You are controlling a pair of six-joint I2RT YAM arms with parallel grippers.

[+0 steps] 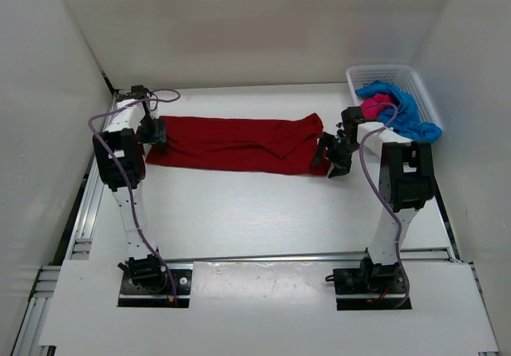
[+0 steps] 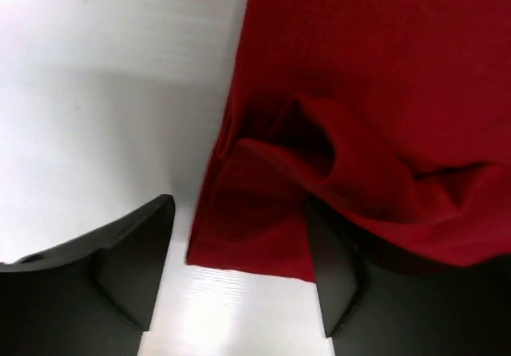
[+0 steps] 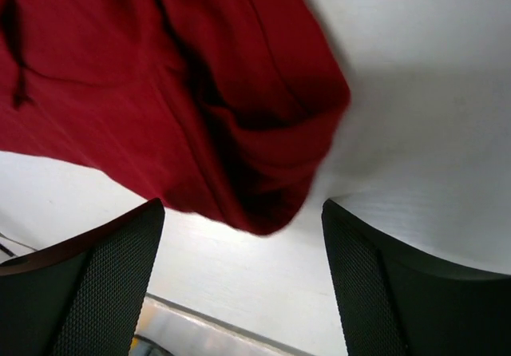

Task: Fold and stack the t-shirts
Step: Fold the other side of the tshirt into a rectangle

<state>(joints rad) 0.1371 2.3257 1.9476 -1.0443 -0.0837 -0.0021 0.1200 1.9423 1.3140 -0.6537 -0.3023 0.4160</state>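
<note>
The dark red t-shirt (image 1: 239,143) lies as a long folded strip across the back of the table. My left gripper (image 1: 152,132) is at its left end. In the left wrist view this gripper (image 2: 239,212) is open, with the shirt's corner (image 2: 255,236) lying between its fingers and a rumpled fold (image 2: 383,188) over the right finger. My right gripper (image 1: 334,155) hovers at the shirt's right end. It is open (image 3: 242,208), with the rounded end of the shirt (image 3: 263,172) just ahead of its fingertips. The blue t-shirt (image 1: 407,112) and the magenta t-shirt (image 1: 372,107) are bundled in the basket.
The white mesh basket (image 1: 383,70) stands at the back right corner, the blue shirt hanging over its near rim. White walls close in the table on three sides. Metal rails (image 1: 263,256) run along the near edge by the arm bases.
</note>
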